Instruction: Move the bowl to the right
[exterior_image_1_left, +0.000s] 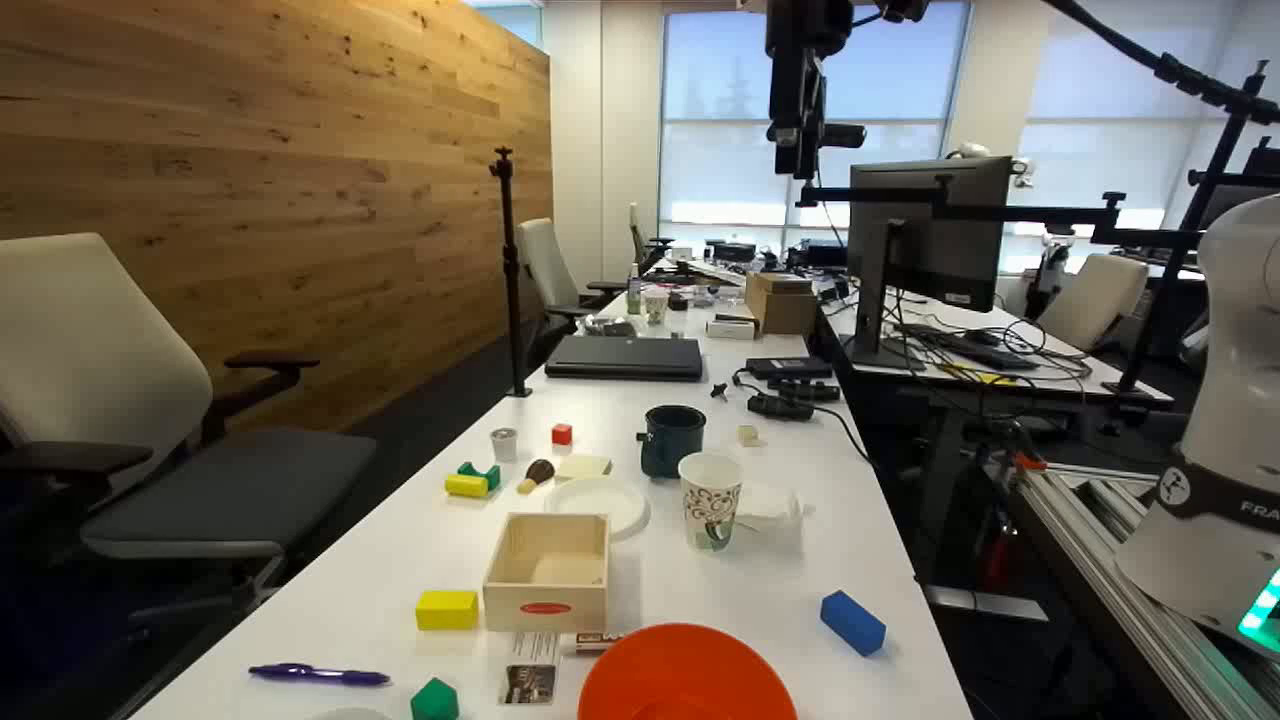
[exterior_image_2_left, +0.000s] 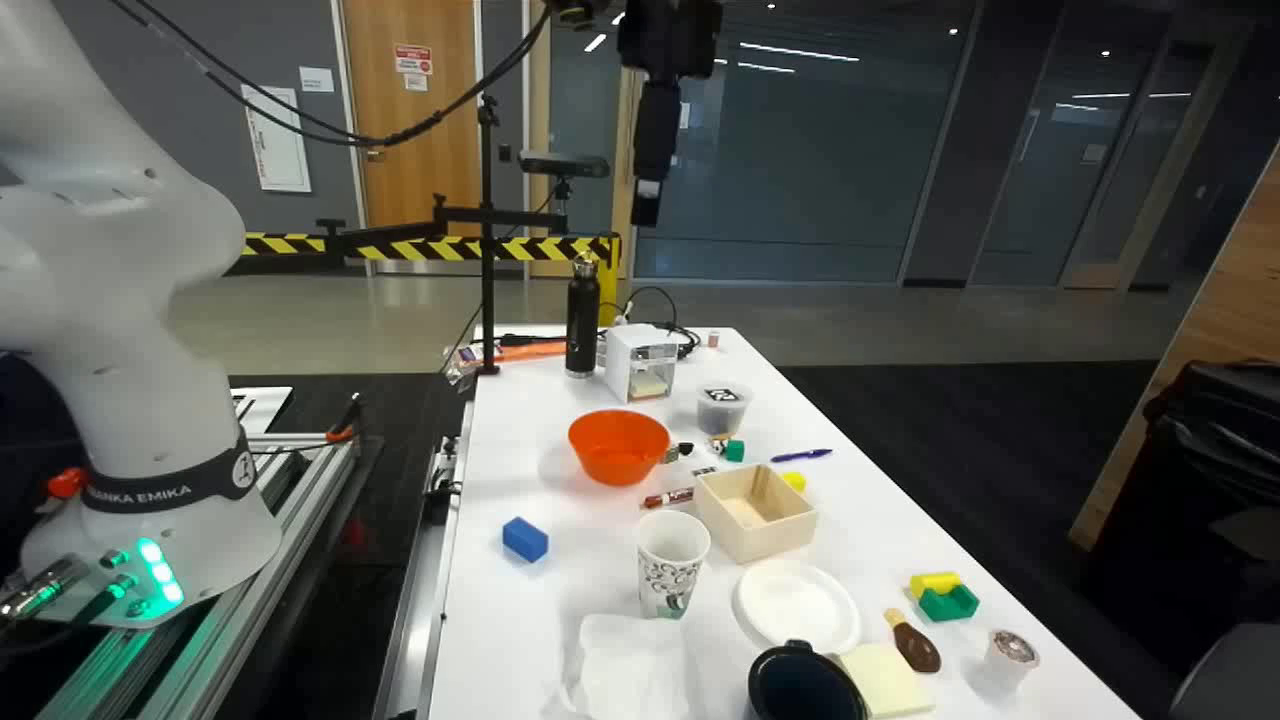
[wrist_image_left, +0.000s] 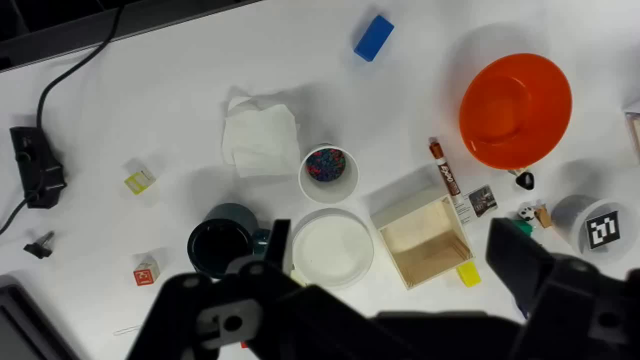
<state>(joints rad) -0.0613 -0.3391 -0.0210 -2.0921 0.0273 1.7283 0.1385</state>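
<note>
Wrist view shows a smooth, wide, bright orange bowl (wrist_image_left: 516, 111).

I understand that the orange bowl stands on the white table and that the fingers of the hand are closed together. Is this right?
Not entirely: the fingers of the hand are open, wide apart, as the wrist view shows. The orange bowl does stand on the white table.

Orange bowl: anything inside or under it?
In the wrist view, the orange bowl shows bare orange plastic inside, no visible contents. Anything directly beneath is covered and can't be seen; a small black item shows just past its rim.
</note>
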